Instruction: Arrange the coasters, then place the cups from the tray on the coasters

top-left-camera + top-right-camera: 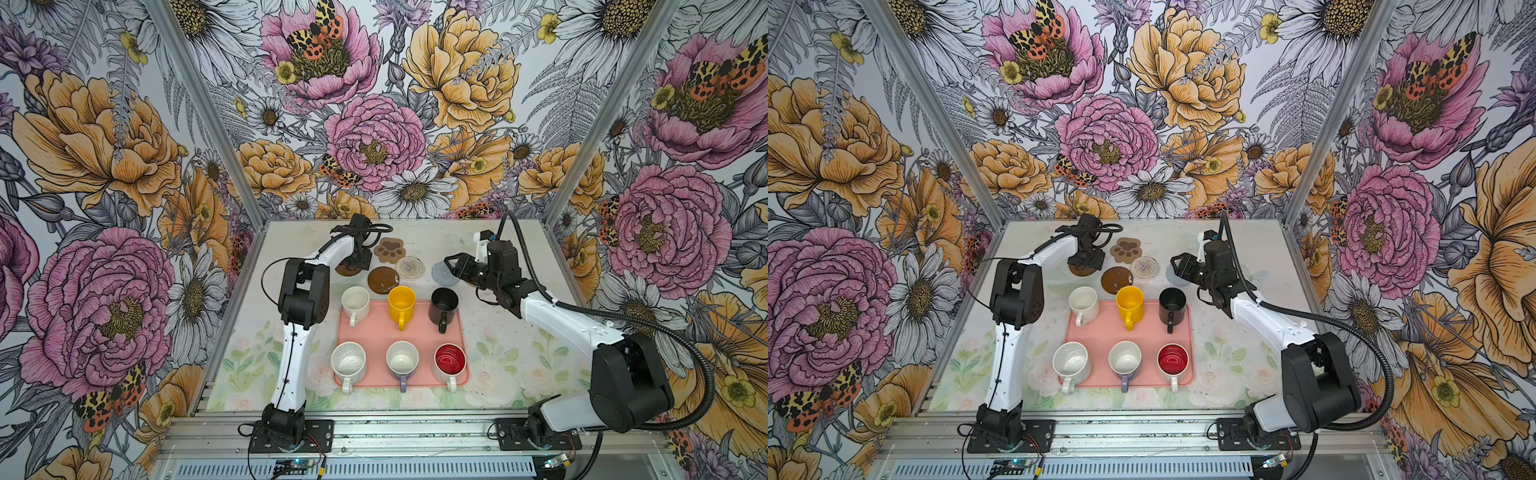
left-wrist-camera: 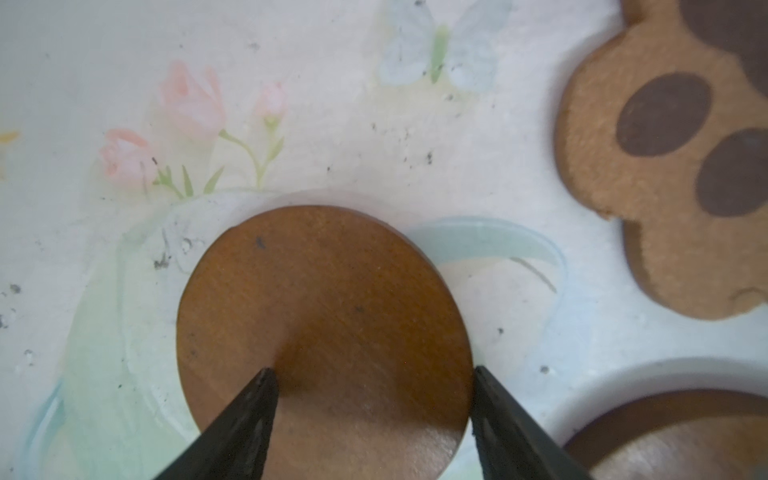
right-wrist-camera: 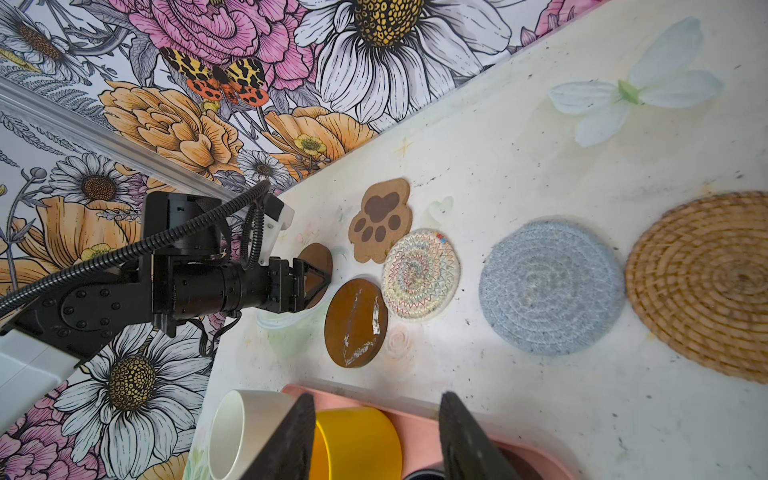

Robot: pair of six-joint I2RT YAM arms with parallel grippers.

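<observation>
Step in hand: the left gripper (image 2: pixel 372 372) is working over the dark brown disc (image 2: pixel 324 291), which is lying near the table's (image 1: pixel 498 345) far edge, on the left-edge side of the coaster group
Left fingers: they are standing apart and clamping nothing; one tip is hanging over the disc's face and its mate is sitting at the rim
Right gripper (image 3: pixel 377 397): it is hovering beyond the tray's far right corner, near the pale blue woven disc (image 3: pixel 550 286), with its jaws parted and nothing between them
Other coasters: the paw-shaped coaster (image 1: pixel 390 249), second brown disc (image 1: pixel 383 279) and cream woven patterned disc (image 1: pixel 410 267) are crowding together; the rattan disc (image 3: pixel 706 282) is lying just beside the blue one, toward the right edge
Cups: all six are waiting on the tray (image 1: pixel 415 332), three along its far edge and three along its near edge
Doing it well: I judge this disc is needing clear room from its neighbours so that a mug is fitting on each mat; taking it by the rim and keeping it flat is looking safer than pressing on the face
Risk: a thin, smooth disc is likely slipping from a shallow pinch, and the second brown disc is sitting close enough to get nudged
</observation>
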